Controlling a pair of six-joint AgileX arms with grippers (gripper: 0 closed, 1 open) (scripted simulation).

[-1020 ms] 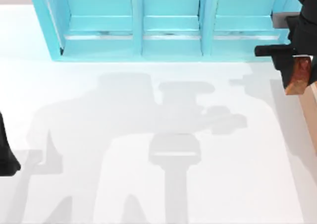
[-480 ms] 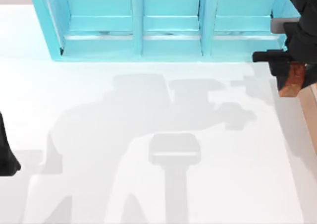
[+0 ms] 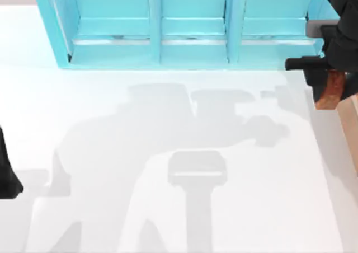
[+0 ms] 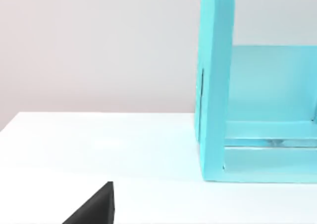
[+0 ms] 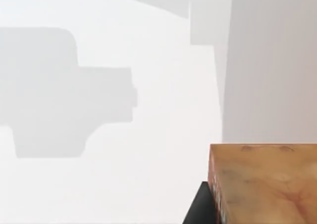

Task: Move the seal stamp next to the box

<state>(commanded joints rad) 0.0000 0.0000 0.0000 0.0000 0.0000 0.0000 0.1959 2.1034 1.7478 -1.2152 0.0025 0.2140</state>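
The seal stamp (image 3: 329, 95) is a small reddish-brown block at the table's far right, held above the surface with my right gripper (image 3: 331, 84) shut on it. Its lighter tan end (image 5: 265, 184) faces the right wrist camera, with a black finger (image 5: 198, 208) beside it. Just right of the stamp, a light tan strip of the box (image 3: 351, 127) runs along the right edge, only partly in view. My left arm (image 3: 6, 174) is parked at the left edge; a black tip of its gripper (image 4: 94, 207) shows in the left wrist view.
A large cyan shelf unit (image 3: 190, 29) spans the back of the table, its end wall (image 4: 217, 85) near the left wrist camera. Arm shadows fall across the white table (image 3: 112, 219).
My right gripper has carried the stamp slightly left and toward the front since a second ago. It has held almost still over the last half second. The left arm has not moved.
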